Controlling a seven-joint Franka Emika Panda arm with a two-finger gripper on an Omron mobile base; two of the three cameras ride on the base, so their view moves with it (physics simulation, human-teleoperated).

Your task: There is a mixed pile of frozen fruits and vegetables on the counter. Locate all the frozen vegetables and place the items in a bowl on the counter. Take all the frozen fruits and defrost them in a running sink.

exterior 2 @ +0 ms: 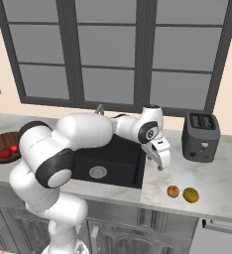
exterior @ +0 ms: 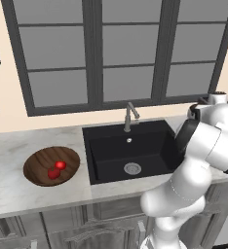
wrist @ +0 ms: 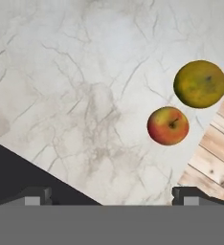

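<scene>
Toaster [exterior 2: 201,136] stands well behind orange fruit [exterior 2: 173,191] and yellow-green fruit [exterior 2: 190,195].

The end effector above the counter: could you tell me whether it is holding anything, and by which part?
Nothing is held. The end effector is open above the counter, with the two fruits lying untouched ahead.

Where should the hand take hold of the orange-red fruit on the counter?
Across its round middle, coming straight down from above. The orange-red fruit sits stem-up on the counter, apart from the yellow-green fruit, so the fingertips fit on either side.
</scene>
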